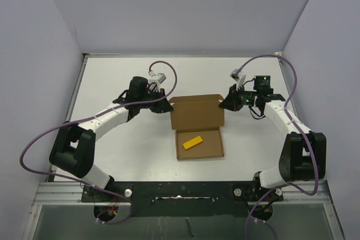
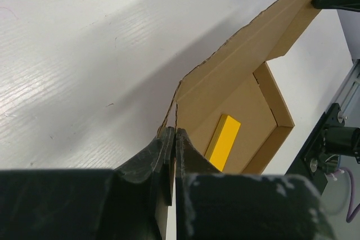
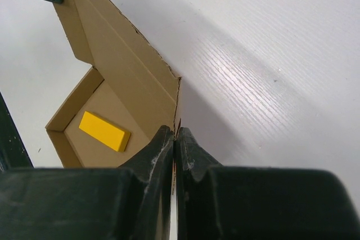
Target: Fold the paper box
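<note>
I've got left pincer (image 2: 172, 139) and right pincer (image 3: 175, 136) clamped tight on the flimsy paper box (image 1: 197, 117) lid, 9 and 3 o'clock.

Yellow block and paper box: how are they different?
The yellow block is bright yellow; the paper box is plain brown. The block is small; the box is much bigger, holding it. Both arms' jaws pinch the box's raised lid; the block lies untouched inside. Both are rectangular.

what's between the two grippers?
The paper box lid spans it, left gripper and right gripper each pinching an end. Clear in top view.
</note>
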`<state>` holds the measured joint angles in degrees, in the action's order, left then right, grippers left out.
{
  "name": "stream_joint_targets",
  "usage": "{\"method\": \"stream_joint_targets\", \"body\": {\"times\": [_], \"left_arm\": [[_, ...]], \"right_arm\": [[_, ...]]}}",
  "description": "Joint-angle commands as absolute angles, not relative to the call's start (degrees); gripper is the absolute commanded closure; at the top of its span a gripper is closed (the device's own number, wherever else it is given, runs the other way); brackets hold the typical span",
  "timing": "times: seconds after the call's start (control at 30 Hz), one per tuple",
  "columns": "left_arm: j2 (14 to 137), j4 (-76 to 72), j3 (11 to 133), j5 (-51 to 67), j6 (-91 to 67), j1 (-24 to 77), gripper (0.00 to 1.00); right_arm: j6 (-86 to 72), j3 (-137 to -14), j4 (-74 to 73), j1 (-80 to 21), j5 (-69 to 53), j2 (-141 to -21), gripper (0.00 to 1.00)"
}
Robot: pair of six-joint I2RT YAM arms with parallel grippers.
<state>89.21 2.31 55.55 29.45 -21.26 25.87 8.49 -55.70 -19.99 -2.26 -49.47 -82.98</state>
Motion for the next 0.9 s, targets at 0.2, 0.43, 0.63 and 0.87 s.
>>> {"method": "stream_joint_targets", "body": {"times": [0.2, 0.43, 0.63, 0.87], "left_arm": [[88.8, -8.9, 61.5, 20.4, -17.3, 27.1, 1.00], [92.3, -19.6, 61.5, 9.6, -12.0, 29.4, 1.00], [96.4, -24.6, 63.4, 1.1, -8.1, 32.1, 1.00], [99.2, -28.6, 62.2, -7.5, -7.5, 35.4, 1.00]], "right_arm": [[8.6, -58.0, -7.4, -7.6, -35.4, -80.4, 1.00], [8.6, -60.6, 3.5, -10.2, -24.6, -84.5, 1.00], [10.8, -58.0, 15.5, -16.4, -11.2, -87.3, 1.00], [8.7, -51.6, 25.5, -18.4, -4.6, -87.4, 1.00]]}}
